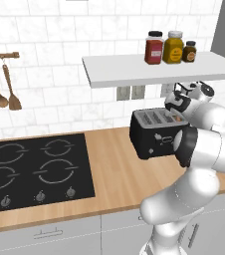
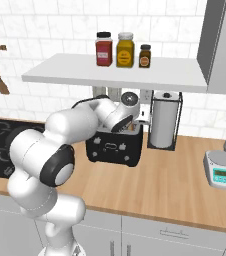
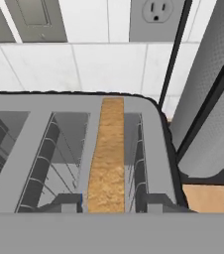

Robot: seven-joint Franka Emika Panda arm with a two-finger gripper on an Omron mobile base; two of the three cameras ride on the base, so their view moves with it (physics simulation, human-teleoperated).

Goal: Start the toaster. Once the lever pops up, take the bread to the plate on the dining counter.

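Note:
The black toaster point(image 1: 152, 134) point(image 2: 114, 146) stands on the wood-topped counter against the tiled wall. Its silver slotted top point(image 3: 34, 104) lies straight below the hand. The bread point(image 3: 106, 158), a golden-brown slice, stands on edge in the slot furthest right in the hand view. My gripper point(image 3: 106, 201) point(image 2: 131, 125) point(image 1: 177, 113) hangs over the toaster's right end, pointing down. One dark fingertip point(image 3: 70, 200) sits on each side of the slice's near end, close to it. Whether they press on it is unclear. The plate and the dining counter are out of view.
A paper towel roll point(image 2: 164, 120) point(image 3: 213, 99) in a black wire stand is just right of the toaster. A white shelf point(image 1: 159, 69) with three jars hangs overhead. A black cooktop point(image 1: 35, 169) lies to the left, a kitchen scale point(image 2: 221, 170) to the right.

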